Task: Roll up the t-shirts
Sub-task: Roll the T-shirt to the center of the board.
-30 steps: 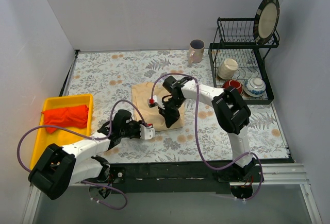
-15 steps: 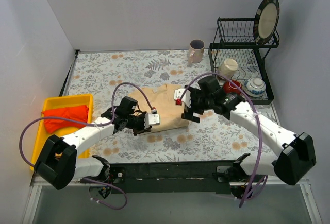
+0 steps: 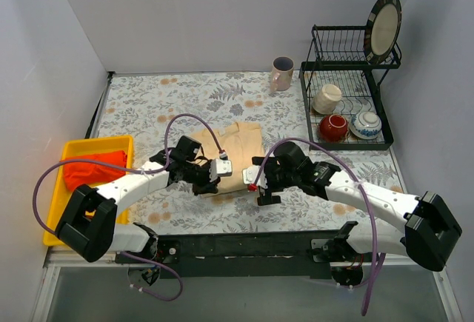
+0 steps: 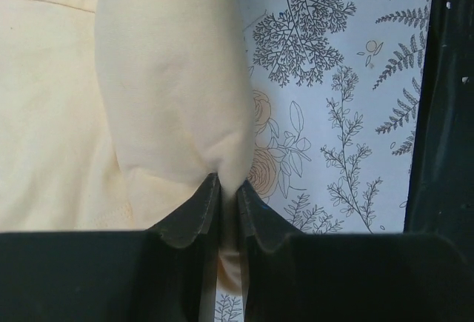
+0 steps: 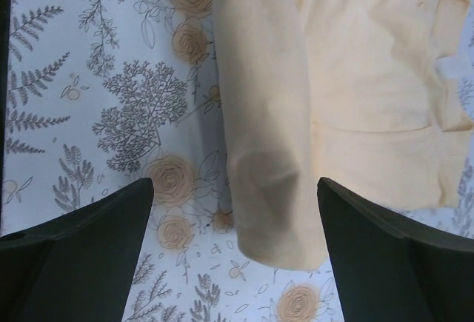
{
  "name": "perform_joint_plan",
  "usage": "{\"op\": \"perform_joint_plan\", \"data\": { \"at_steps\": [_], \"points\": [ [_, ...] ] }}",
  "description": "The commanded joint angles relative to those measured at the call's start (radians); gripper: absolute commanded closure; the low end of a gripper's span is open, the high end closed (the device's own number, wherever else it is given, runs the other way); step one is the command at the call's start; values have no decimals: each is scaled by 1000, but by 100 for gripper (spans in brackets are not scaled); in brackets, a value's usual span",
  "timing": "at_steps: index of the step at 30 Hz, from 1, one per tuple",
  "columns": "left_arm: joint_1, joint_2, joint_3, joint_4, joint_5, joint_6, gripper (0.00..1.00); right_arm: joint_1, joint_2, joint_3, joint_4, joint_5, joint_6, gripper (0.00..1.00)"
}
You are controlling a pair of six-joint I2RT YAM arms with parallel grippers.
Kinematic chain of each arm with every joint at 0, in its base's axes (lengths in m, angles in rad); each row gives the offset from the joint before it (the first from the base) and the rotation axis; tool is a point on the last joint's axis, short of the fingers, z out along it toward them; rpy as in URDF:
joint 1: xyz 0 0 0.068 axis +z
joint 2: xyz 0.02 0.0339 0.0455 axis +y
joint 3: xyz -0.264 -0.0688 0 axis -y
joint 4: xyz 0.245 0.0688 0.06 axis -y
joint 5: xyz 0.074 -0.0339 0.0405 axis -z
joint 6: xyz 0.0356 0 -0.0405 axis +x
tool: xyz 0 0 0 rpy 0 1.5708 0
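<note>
1. Floral-print table cover (image 3: 170, 96) holds the pale cream-beige cloth t-shirt (image 3: 241, 148), its near edge rolled.
2. I see my left gripper (image 4: 228, 198) pinching the roll's end.
3. My right gripper (image 5: 234, 185) hovers over the roll's other end, spread wide and gripping nothing.

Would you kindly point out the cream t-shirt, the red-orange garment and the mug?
cream t-shirt (image 3: 241, 141): top view, flat far part.
red-orange garment (image 3: 83, 175): top view, its middle.
mug (image 3: 281, 78): top view, its side.

Cream t-shirt (image 3: 241, 143), red-orange shirt (image 3: 92, 170), yellow bin (image 3: 89, 146), floral tbl cover (image 3: 185, 96).
</note>
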Motion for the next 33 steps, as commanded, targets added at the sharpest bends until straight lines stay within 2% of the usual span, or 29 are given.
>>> {"op": "perform_joint_plan", "data": {
  "at_steps": [1, 9, 13, 14, 16, 25, 33],
  "points": [
    [1, 17, 44, -21, 51, -32, 100, 23, -7, -13, 153, 8, -60, 2],
    [11, 43, 67, -13, 65, -66, 100, 66, -4, -123, 247, 24, -126, 2],
    [14, 49, 76, -38, 65, -35, 100, 75, 29, -216, 458, 157, -97, 2],
    [15, 50, 73, -31, 57, -38, 100, 75, 35, -236, 543, 172, -95, 1],
    [18, 57, 70, -42, 56, -21, 100, 75, 44, -264, 607, 185, -98, 1],
    [24, 93, 91, -62, 56, -29, 100, 75, -20, -215, 546, 113, -59, 3],
    [37, 101, 97, -70, 62, -20, 100, 75, 98, -249, 632, 94, -141, 1]
  ]
}}
